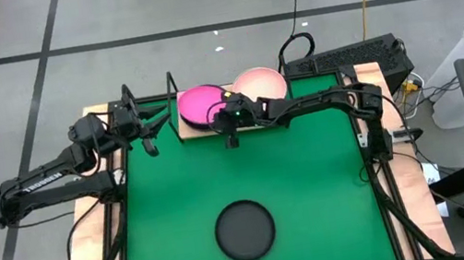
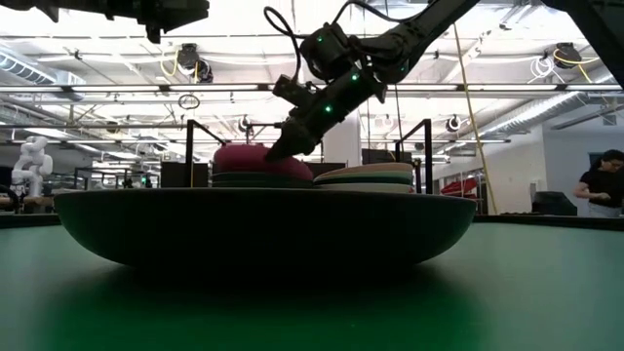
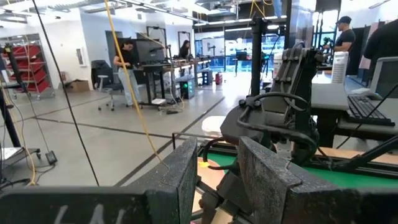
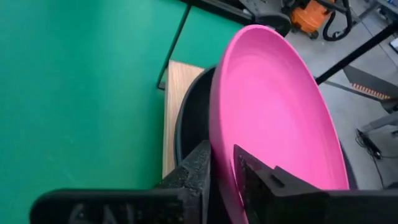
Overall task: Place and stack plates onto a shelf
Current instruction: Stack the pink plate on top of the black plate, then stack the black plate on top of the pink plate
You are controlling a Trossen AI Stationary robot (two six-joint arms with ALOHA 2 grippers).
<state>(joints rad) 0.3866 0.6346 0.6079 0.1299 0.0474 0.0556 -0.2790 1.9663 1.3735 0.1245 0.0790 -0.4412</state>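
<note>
Magenta round plate [image 4: 280, 118] tops the dark stack on the light-wood wire-framed shelf [image 1: 187, 130], right gripper [image 4: 222, 163] jaws straddling its rim, barely parted, beside the pale pink-topped stack [image 1: 260, 83]; left gripper [image 1: 150, 130] idles open nearby; one black plate [image 1: 245, 230] left on the green surface [image 1: 315, 182], low view showing stack heights.

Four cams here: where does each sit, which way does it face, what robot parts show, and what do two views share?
High: overhead, straight down; both arms, shelf, black plate.
Low: table height, level across; black plate up close, right end effector coming from above.
Left wrist: looks past its own fingers into the room.
Right wrist: own fingers around the magenta plate rim.
Shared: magenta plate in high, low and right wrist.
</note>
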